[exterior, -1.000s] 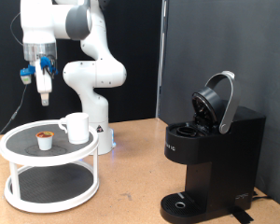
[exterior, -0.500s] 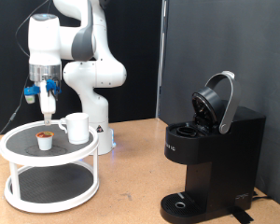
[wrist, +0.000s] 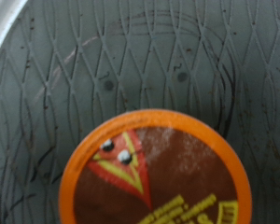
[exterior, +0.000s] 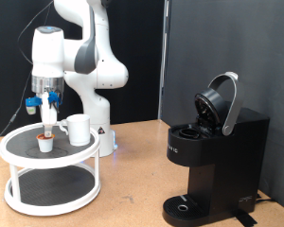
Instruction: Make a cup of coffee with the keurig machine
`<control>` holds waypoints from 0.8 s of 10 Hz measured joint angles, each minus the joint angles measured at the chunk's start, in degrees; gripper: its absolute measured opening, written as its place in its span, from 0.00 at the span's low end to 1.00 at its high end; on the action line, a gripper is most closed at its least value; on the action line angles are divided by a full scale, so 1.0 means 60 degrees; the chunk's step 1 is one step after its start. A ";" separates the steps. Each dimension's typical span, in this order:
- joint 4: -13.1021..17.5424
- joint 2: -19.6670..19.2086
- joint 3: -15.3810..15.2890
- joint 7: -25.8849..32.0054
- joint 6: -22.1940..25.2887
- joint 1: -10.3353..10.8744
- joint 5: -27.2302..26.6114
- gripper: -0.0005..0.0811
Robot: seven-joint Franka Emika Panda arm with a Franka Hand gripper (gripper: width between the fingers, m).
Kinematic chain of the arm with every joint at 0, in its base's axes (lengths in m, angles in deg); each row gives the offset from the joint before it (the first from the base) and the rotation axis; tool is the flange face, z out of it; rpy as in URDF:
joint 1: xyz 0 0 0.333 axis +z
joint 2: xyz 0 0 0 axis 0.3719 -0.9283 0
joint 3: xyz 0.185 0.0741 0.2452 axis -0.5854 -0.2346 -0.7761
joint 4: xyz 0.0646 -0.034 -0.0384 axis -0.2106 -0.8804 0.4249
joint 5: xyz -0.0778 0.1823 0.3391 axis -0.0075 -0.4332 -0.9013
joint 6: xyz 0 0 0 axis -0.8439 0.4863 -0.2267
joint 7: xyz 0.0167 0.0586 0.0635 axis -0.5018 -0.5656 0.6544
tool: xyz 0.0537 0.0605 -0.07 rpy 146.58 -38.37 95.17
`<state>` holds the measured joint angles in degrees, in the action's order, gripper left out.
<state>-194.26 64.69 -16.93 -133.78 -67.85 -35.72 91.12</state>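
The 1 white arm [exterior: 85,57] rises from its base, bends over at the elbow and drops its wrist vertically. Its gripper [exterior: 49,125] points straight down at the exterior view's left. Finger spacing is wide open.

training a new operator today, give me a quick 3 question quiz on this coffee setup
1. True or false: the keurig machine has its lid raised.
2. What is the gripper directly above? A) the cup B) the pod C) the drip base
3. Fill in: the cup and pod both sit on the top tier of the white ____.

Key: 1 true. 2 B; the wrist view shows the orange-rimmed pod close below. 3 stand.
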 joint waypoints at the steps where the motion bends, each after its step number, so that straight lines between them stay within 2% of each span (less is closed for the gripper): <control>1: -0.0049 -0.0151 0.0000 -0.0054 -0.0181 -0.0026 0.0065 0.91; 6: -0.0088 -0.0669 0.0000 -0.0137 -0.0656 -0.0038 0.0087 0.91; 8: -0.0089 -0.0740 0.0000 -0.0137 -0.0705 -0.0038 0.0082 0.87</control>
<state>-194.80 60.25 -16.93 -134.60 -72.08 -35.95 91.61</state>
